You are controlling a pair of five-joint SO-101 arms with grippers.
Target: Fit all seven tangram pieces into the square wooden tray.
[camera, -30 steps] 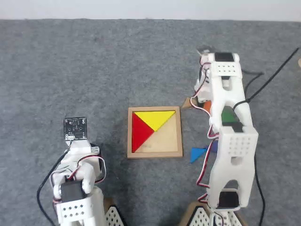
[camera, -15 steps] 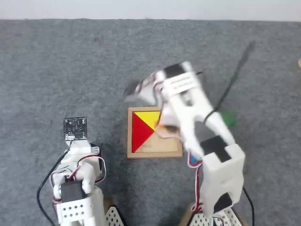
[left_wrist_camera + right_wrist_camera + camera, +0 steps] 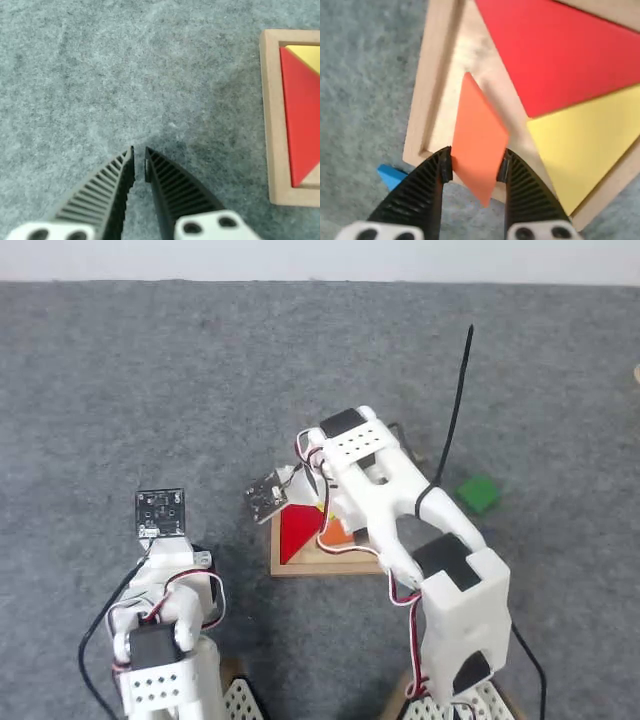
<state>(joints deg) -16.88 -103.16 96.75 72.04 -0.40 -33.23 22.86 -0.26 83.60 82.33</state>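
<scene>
The right gripper [image 3: 474, 161] was clamped on the orange piece [image 3: 479, 142], holding it tilted over the bare corner of the square wooden tray [image 3: 431, 75]. The tray lay just below the centre of the high view with the red triangle [image 3: 570, 55] and yellow triangle [image 3: 575, 145] inside. To do this step well, I judge the piece should be turned until its edge runs along the red triangle, then lowered flat before release. The left gripper [image 3: 139, 155], jaws almost together on nothing, rested at lower left, and no writing on the tray or pieces could be read.

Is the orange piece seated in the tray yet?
Not seated: the right hand grips the orange piece over the tray's bare floor.
</scene>
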